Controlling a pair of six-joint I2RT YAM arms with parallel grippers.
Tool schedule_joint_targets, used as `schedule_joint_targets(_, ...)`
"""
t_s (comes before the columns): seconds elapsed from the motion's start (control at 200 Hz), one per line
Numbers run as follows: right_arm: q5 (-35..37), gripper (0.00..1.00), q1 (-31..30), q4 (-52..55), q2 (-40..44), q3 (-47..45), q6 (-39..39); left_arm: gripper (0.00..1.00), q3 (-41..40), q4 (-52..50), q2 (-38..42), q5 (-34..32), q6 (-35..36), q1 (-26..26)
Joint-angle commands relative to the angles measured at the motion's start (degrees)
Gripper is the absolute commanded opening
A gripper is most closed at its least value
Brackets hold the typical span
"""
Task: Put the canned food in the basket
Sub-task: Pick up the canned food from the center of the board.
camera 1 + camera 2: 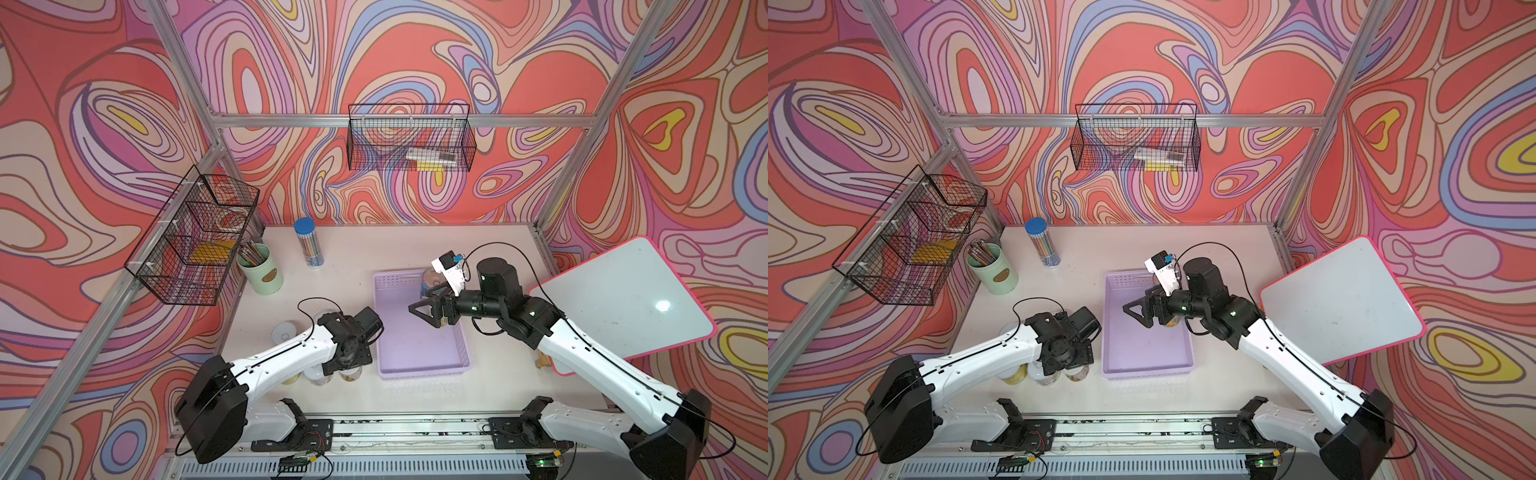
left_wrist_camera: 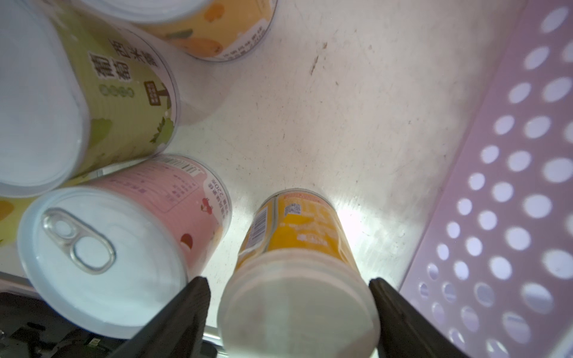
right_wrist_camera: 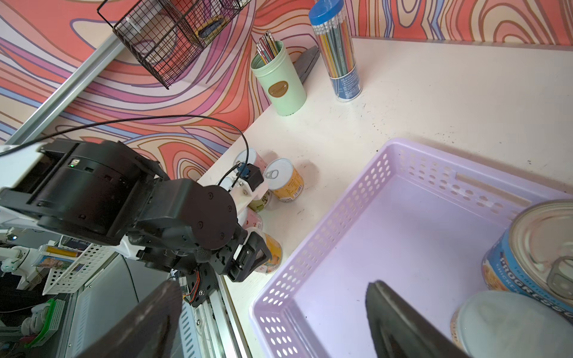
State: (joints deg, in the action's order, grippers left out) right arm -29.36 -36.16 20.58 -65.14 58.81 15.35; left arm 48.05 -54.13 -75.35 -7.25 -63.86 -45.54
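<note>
**Counter** (image 1: 415, 249): Carries every task item.

**Basket** (image 1: 415, 345): Sits at the centre of the counter, long axis running near to far. Most of its floor is bare.

**Canned food, loaded:** Two units are inside the basket, by its right wall in the far half.
- The wide blue-labelled can (image 3: 533, 257) stands upright.
- A white-topped can (image 3: 508, 322) stands just beside it on the near side.

**Canned food, not loaded:** At least five small cans (image 3: 283, 186) stand grouped on the counter, left of the basket.
- The left arm (image 1: 282, 357) covers part of the group in both top views, so an exact count cannot be confirmed.
- The group includes a green-labelled can (image 2: 108, 93), a pink-labelled can (image 2: 124, 248) and an orange-labelled can (image 2: 297, 235).

**Left claw** (image 2: 287, 280): Open and lowered around the orange-labelled can, one jaw on each side. A gap shows beside the lid, so no grip is made. This can stands on the counter just beside the basket's left wall.

**Right claw** (image 3: 274, 288): Open and empty, positioned over the basket near the two loaded cans.

**Status:** Judged at roughly a quarter complete. The step in hand appears to be pickup of the orange-labelled can.
</note>
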Motion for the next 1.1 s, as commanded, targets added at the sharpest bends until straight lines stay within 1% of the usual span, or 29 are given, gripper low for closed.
schedule_joint_targets(0.0,0.5,0.94,0.0,-0.2,0.5,-0.6,0.0,0.85,1.2,-2.0,-1.0,-0.3,0.0,-1.1)
schedule_joint_targets(0.3,0.7,0.94,0.0,0.3,0.7,-0.7,-0.4,0.79,2.1,-1.7,-1.5,-1.2,0.3,-1.2)
schedule_joint_targets(0.786,0.5,0.93,0.0,0.7,0.1,0.1,-0.6,0.79,1.3,-0.3,-2.3,-0.8,0.1,-1.2)
schedule_joint_targets(1.097,0.1,0.93,0.0,0.6,-0.3,0.5,-0.2,0.71,1.6,-0.7,-1.5,-1.5,0.4,-1.2)
